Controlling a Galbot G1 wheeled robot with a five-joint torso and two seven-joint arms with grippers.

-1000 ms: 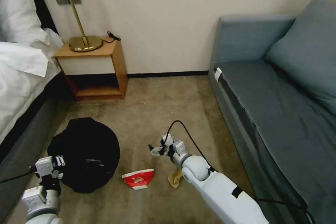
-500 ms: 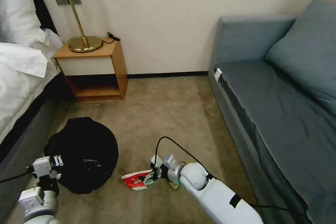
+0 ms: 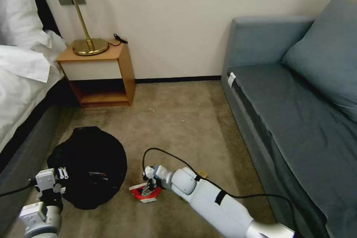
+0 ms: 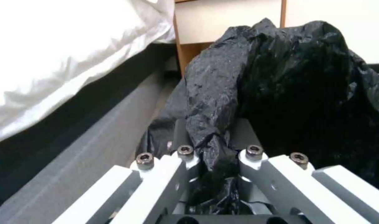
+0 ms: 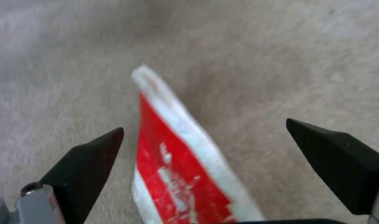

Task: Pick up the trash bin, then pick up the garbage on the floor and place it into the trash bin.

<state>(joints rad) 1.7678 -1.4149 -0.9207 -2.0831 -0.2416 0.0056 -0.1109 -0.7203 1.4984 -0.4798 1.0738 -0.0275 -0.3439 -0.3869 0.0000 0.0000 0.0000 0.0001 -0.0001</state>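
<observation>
My right claw [image 5: 204, 174] spread wide over the red-and-white snack bag [image 3: 145, 192] on the carpet, my left claw [image 4: 216, 161] clamped on the trash bin [image 3: 87, 165] liner beside the bed.

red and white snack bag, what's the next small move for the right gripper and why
Probably lower a little and close: the right gripper is open, its fingertips either side of the red-and-white snack bag on the carpet, not yet gripping.
</observation>
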